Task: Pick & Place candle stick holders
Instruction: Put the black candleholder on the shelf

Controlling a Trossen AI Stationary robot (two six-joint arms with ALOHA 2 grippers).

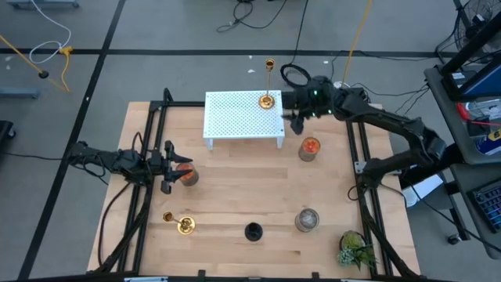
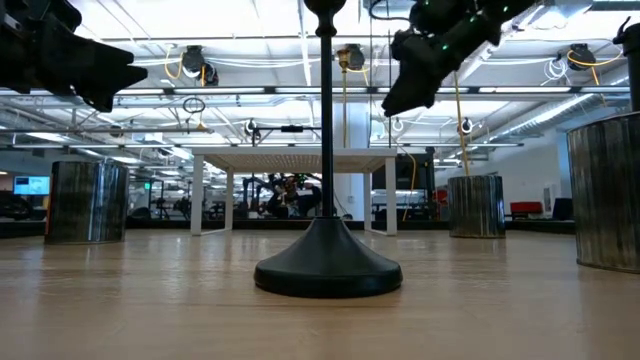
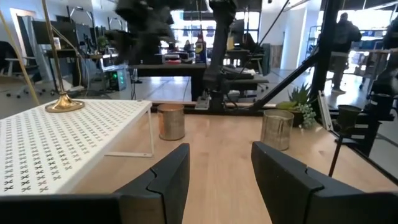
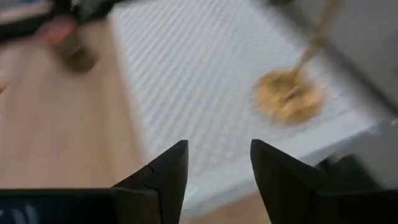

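Rack [image 1: 235, 117] far-right corner: gold holder [image 1: 268, 99] | right pincer [image 1: 298, 124] apart, apparently just off edge

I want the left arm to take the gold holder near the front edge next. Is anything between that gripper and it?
Nothing visible. The left gripper is open beside a metal cup; the gold holder stands nearer the front edge, with bare wood between them. The black holder stands off to one side.
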